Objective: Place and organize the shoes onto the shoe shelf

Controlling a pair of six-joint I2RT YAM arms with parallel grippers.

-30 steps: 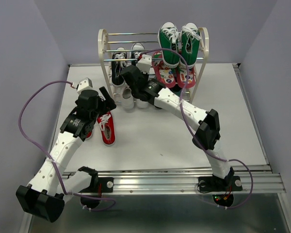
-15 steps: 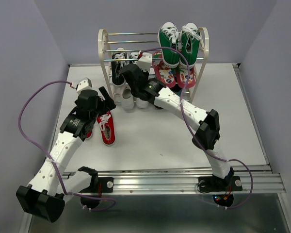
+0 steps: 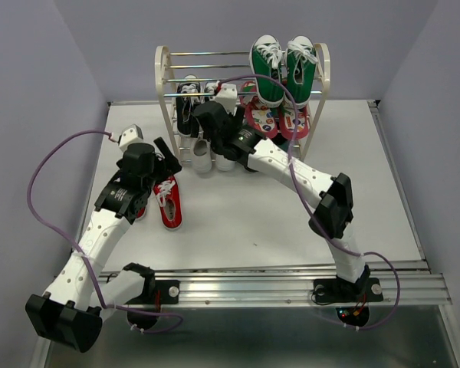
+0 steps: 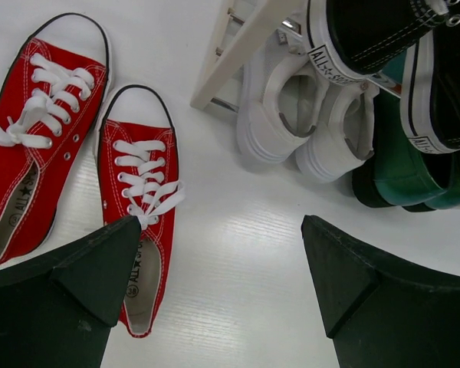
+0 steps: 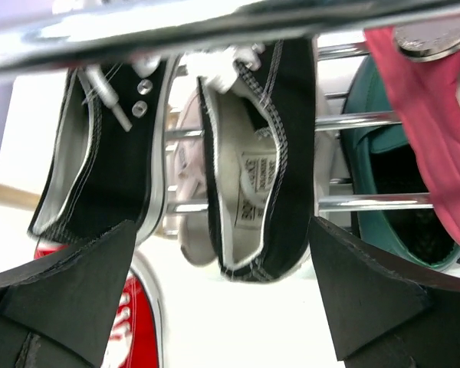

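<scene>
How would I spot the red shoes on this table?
Find the cream shoe shelf at the back of the table. In front of its left end lie the red sneakers. Only they are red, with white laces.

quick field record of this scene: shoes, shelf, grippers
shoe shelf: far side of table
black pair: on a shelf tier
white pair: at the shelf's foot, below the black pair
red pair: on the table, off the shelf
left gripper: jaws open, by the red pair
right gripper: jaws open, by the black pair
</scene>
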